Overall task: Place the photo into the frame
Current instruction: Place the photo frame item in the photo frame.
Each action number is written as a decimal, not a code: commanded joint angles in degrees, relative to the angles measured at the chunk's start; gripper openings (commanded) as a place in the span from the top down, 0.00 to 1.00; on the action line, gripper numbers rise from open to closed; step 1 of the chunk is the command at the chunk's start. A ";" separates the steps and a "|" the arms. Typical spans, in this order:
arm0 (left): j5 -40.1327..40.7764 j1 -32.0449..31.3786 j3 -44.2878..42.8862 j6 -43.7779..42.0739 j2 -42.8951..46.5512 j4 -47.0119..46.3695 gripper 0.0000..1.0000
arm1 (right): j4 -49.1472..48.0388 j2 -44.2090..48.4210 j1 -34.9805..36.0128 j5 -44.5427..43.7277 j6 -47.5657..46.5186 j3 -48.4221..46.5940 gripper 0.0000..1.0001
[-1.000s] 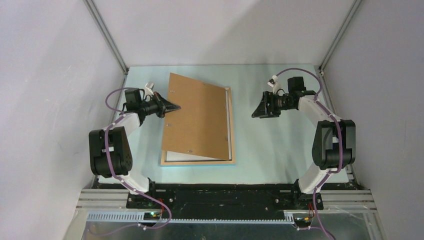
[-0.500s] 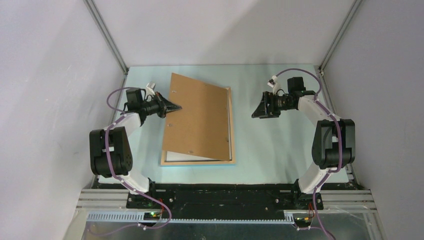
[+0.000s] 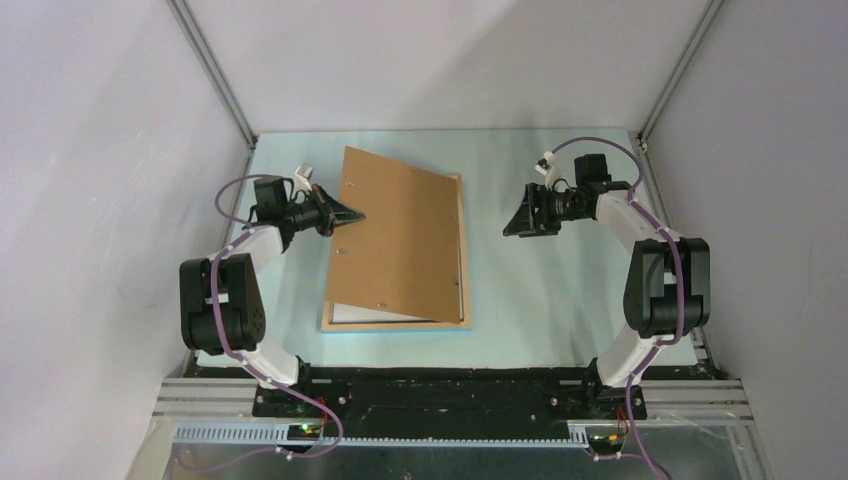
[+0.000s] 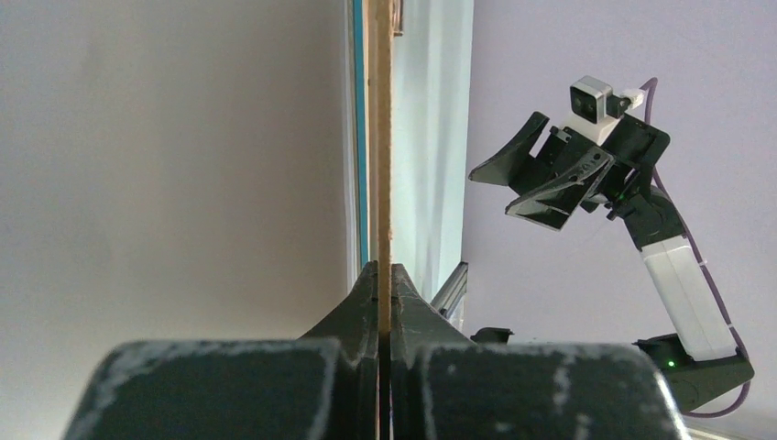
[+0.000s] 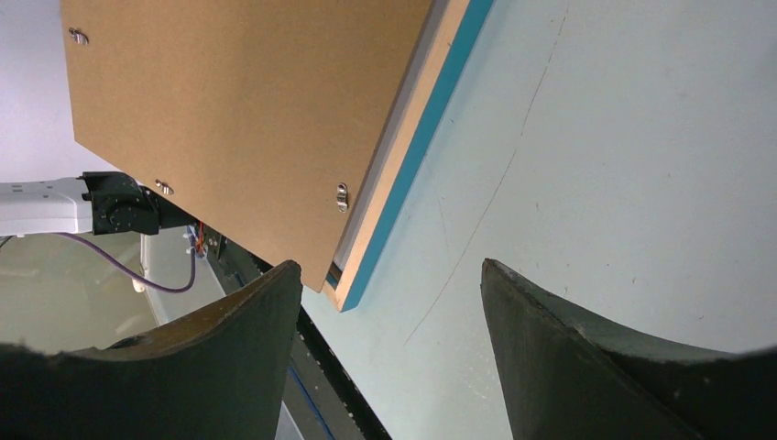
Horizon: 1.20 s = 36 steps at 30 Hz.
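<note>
left gripper (image 3: 354,214) pinches backing board (image 3: 402,240) above frame (image 3: 396,324)

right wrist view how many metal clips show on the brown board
3 on the brown board: one clip at its upper left corner, one by its lower left edge, one near the edge beside the frame. More may lie outside this view.

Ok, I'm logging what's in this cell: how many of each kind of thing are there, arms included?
Brown backing board: 1
Picture frame: 1
White sheet in the frame, likely the photo: 1
Robot arms: 2 (left end effector shut on the backing board's edge, right end effector open)
Total: 5
</note>
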<state>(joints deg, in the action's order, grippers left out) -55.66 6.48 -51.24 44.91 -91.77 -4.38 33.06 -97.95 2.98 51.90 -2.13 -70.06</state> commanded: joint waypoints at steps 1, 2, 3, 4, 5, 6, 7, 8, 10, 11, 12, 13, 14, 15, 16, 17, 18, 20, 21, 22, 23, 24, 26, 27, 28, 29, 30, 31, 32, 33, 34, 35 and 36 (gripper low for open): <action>-1.91 -0.41 0.44 -0.33 2.49 -2.21 1.00 | -0.87 -0.26 -0.24 0.86 -0.87 0.14 0.24; -1.80 -0.41 0.53 -0.34 2.45 -2.21 1.00 | -0.88 -0.30 -0.21 0.89 -0.91 0.16 0.24; -1.68 -0.42 0.57 -0.34 2.51 -2.21 1.00 | -0.87 -0.26 -0.22 0.89 -0.94 0.18 0.24; -1.54 -0.37 0.61 -0.39 2.54 -2.21 1.00 | -0.83 -0.23 -0.24 0.91 -0.94 0.14 0.24; -1.46 -0.41 0.70 -0.41 2.55 -2.25 1.00 | -0.88 -0.27 -0.28 0.92 -0.92 0.16 0.24; -1.29 -0.45 0.81 -0.40 2.60 -2.28 1.00 | -0.88 -0.28 -0.31 0.92 -0.94 0.17 0.24; -1.21 -0.40 0.85 -0.42 2.67 -2.29 1.00 | -0.89 -0.29 -0.29 0.92 -0.94 0.12 0.24; -1.07 -0.41 0.85 -0.36 2.67 -2.34 1.00 | -0.89 -0.31 -0.32 0.92 -0.88 0.11 0.24; -0.96 -0.40 0.88 -0.30 2.69 -2.40 1.00 | -0.89 -0.39 -0.30 0.91 -0.94 0.14 0.24; -0.95 -0.44 0.88 -0.28 2.64 -2.52 1.00 | -0.85 -0.35 -0.33 0.92 -0.94 0.16 0.24; -0.90 -0.43 0.95 -0.22 2.64 -2.59 1.00 | -0.87 -0.39 -0.34 0.88 -0.92 0.18 0.24; -0.83 -0.46 0.96 -0.07 2.60 -2.68 1.00 | -0.80 -0.33 -0.35 0.91 -0.93 0.12 0.24; -0.85 -0.44 1.01 -0.03 2.58 -2.71 1.00 | -0.80 -0.32 -0.35 0.92 -0.92 0.11 0.24; -0.81 -0.51 0.90 0.11 2.45 -2.84 1.00 | -0.80 -0.36 -0.30 0.90 -0.89 0.15 0.24; -0.89 -0.51 0.91 0.19 2.42 -2.92 1.00 | -0.80 -0.38 -0.28 0.87 -0.93 0.16 0.24; -0.92 -0.48 0.90 0.36 2.30 -3.05 1.00 | -0.80 -0.37 -0.29 0.89 -0.89 0.13 0.24; -1.00 -0.50 0.89 0.45 2.30 -3.11 1.00 | -0.78 -0.38 -0.33 0.91 -0.93 0.17 0.24; -1.05 -0.49 0.83 0.55 2.17 -3.44 1.00 | -0.76 -0.40 -0.34 0.88 -1.00 0.19 0.24; -1.08 -0.50 0.81 0.65 2.15 -3.53 1.00 | -0.82 -0.38 -0.35 0.86 -1.02 0.19 0.24; -1.10 -0.50 0.78 0.72 2.09 -3.70 1.00 | -0.81 -0.39 -0.32 0.91 -1.03 0.19 0.24; -1.11 -0.55 0.79 0.85 2.11 -3.79 1.00 | -0.85 -0.48 -0.34 0.91 -0.99 0.19 0.24; -1.12 -0.62 0.62 0.87 2.07 -3.86 1.00 | -0.88 -0.48 -0.34 0.90 -1.01 0.17 0.24; -1.24 -0.71 0.43 0.95 1.93 -3.95 1.00 | -0.91 -0.50 -0.28 0.87 -0.93 0.16 0.24; -1.28 -0.74 0.35 1.01 1.85 -3.96 1.00 | -0.90 -0.55 -0.23 0.85 -0.90 0.13 0.24; -1.29 -0.85 0.18 1.04 1.66 -3.92 1.00 | -0.89 -0.56 -0.23 0.90 -0.88 0.13 0.24; -1.36 -0.90 0.09 1.10 1.58 -4.02 1.00 | -0.85 -0.57 -0.24 0.91 -0.91 0.16 0.24; -1.41 -1.02 0.00 1.12 1.41 -4.00 1.00 | -0.86 -0.46 -0.26 0.92 -0.97 0.12 0.24; -1.46 -1.03 -0.15 1.14 1.37 -4.03 1.00 | -0.77 -0.43 -0.32 0.92 -1.02 0.17 0.24; -1.51 -1.12 -0.21 1.21 1.29 -4.00 1.00 | -0.79 -0.45 -0.34 0.90 -1.03 0.18 0.24; -1.55 -1.16 -0.31 1.23 1.27 -3.99 1.00 | -0.80 -0.42 -0.32 0.91 -1.01 0.14 0.24; -1.51 -1.13 -0.37 1.23 1.07 -4.04 1.00 | -0.80 -0.43 -0.33 0.88 -1.02 0.17 0.24; -1.53 -1.17 -0.53 1.24 1.07 -4.00 1.00 | -0.80 -0.46 -0.34 0.89 -1.01 0.16 0.24; -1.55 -1.22 -0.53 1.24 1.00 -4.04 1.00 | -0.80 -0.48 -0.35 0.91 -1.02 0.13 0.24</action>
<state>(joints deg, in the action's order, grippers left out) -54.24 5.72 -50.35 44.97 -91.77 -5.10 33.08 -97.97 2.87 51.90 -2.13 -70.06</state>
